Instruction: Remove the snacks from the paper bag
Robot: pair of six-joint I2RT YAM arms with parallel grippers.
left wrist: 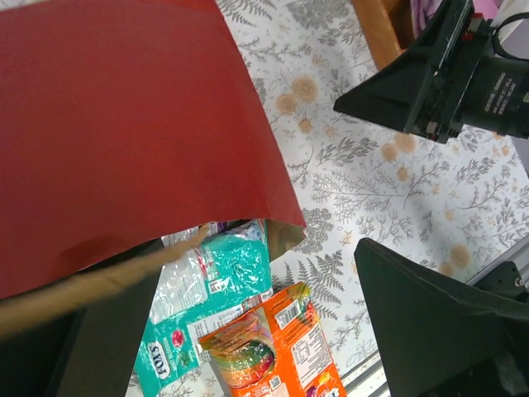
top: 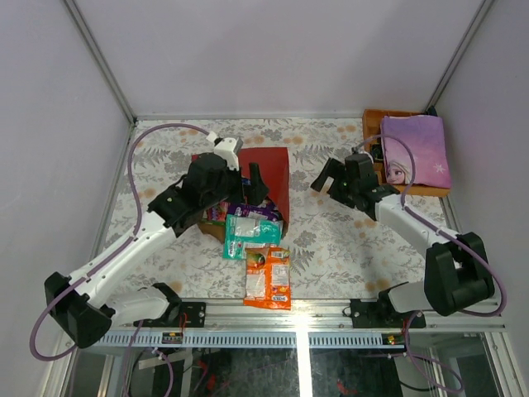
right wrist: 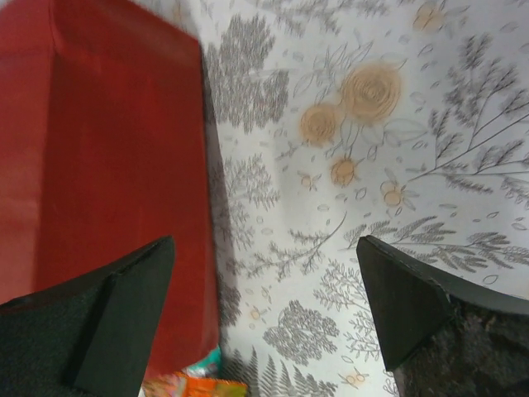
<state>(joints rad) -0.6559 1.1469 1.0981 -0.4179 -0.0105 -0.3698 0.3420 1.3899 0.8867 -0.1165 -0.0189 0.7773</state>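
Found the left gripper (top: 249, 190) spread to the full and clasping nothing, poised over the mouth end of the paper bag (top: 269, 169). In its own wrist view, saw its dark fingers (left wrist: 430, 322) standing well apart at either side, with the bag's red side and brown kraft lip just beside one of them, contact not to be told. Found the right gripper (top: 335, 177) likewise fully spread and empty, hanging above bare cloth (top: 331, 240) to the right of the bag, near it but apart, its fingers (right wrist: 405, 306) framing only printed cloth and the bag's red flank. Noted the bag lying on its side at mid-table, mouth turned toward the arms' bases. Counted two of the snacks lying outside: a teal packet (top: 248, 235) flat at the mouth, and an orange packet (top: 269, 279) nearer the table edge, touching the teal one. Glimpsed a purple packet (top: 248, 211) at the mouth, partly under the left gripper, in or out not to be told. Saw the cloth printed with grey ferns and tan flowers, covering the whole table. Made out an orange wooden tray (top: 374, 124) at the far right corner, bearing a flat purple item (top: 413, 149) with a cartoon princess. Took in pale walls (top: 273, 50) on three sides and a metal rail (top: 331, 339) along the near edge.
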